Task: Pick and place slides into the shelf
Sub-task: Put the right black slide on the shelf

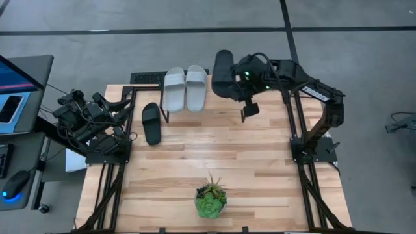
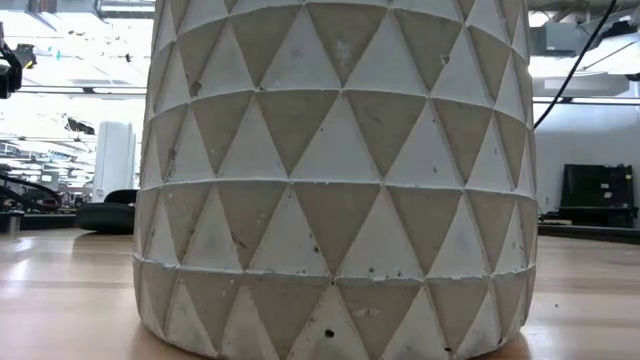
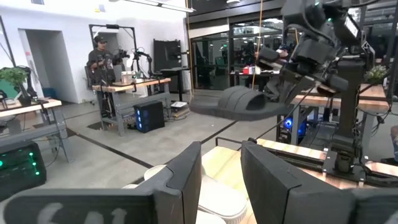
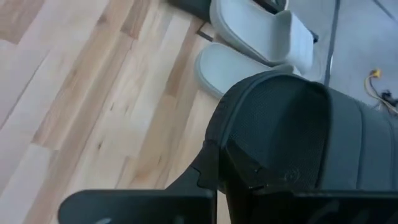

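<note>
A grey concrete floor (image 1: 162, 39) crossed by dark lines surrounds a light wooden desk (image 1: 247, 169) seen from above. Off the desk's left edge stand a monitor (image 1: 16, 75) and a mouse (image 1: 14, 185).

The left arm waits over the desk's left edge, its gripper (image 1: 120, 104) with fingers parted around nothing and aimed across the desk. Just beside it, to its right, one black slide (image 1: 151, 123) lies flat on the wood, sole down. Next come the two grey slides (image 1: 185, 88), side by side and touching, at the desk's back edge, resting on the shelf, of which only thin black wire (image 1: 166, 117) shows beneath them. In the left wrist view their pale shapes (image 3: 217, 199) sit just beyond that gripper's fingers (image 3: 186, 180).

To the right of the grey pair, the right gripper (image 1: 242, 81) is clamped on the second black slide (image 1: 222, 73), holding it in the air above the desk's back edge, close beside the grey slides but apart from them. The left wrist view shows this slide (image 3: 245, 102) roughly level and clear of everything below. The right wrist view shows its open footbed end filling the space just ahead of the fingers, with the grey slides (image 4: 261, 37) beyond.

Near the front edge stands a small green plant (image 1: 210, 198); its pale triangle-patterned pot (image 2: 340, 170) blocks most of the low view.
</note>
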